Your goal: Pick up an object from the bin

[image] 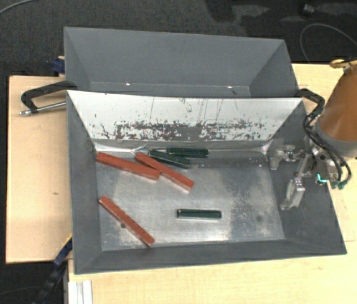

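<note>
Hand [292, 183] hovered by the bin's [165, 56] right wall, couldn't tell if open. Approach stage, I'd say; next up was reaching the dark bar [198, 214] mid-floor.

No text — nothing legible.

One overhead camera, tilted slightly, takes in the whole bin [241, 189], arm [350, 109] at right.

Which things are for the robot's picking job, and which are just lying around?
For the job:
grey bin
gripper, at its right side
lone dark green stick, mid-floor
dark green sticks by the back wall
red-brown stick, front left
two red-brown sticks, back left

Just lying about:
grey cable on the floor outside
</note>
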Controlling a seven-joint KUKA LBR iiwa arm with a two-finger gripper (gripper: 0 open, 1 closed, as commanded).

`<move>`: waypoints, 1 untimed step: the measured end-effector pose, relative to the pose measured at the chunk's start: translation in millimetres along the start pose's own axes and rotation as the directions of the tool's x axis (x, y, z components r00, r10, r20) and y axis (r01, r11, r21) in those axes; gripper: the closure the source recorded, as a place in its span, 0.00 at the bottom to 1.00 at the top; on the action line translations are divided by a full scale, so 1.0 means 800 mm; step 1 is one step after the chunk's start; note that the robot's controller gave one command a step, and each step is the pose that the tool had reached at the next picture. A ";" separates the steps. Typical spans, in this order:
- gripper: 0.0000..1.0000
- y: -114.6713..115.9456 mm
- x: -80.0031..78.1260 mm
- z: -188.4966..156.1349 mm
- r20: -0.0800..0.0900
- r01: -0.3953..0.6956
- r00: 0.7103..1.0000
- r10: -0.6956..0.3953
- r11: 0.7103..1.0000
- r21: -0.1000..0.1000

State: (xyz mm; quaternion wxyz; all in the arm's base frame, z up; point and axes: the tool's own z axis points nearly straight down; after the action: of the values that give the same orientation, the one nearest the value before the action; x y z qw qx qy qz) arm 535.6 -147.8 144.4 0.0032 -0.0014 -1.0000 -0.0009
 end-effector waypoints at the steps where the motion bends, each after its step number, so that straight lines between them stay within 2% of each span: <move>1: 0.00 0.086 0.052 0.091 -0.003 0.027 1.000 -0.027 1.000 -0.004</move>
State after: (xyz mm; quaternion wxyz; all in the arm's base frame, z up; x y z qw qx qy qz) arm 493.3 -78.8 71.7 0.0047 0.0121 -0.9999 -0.0031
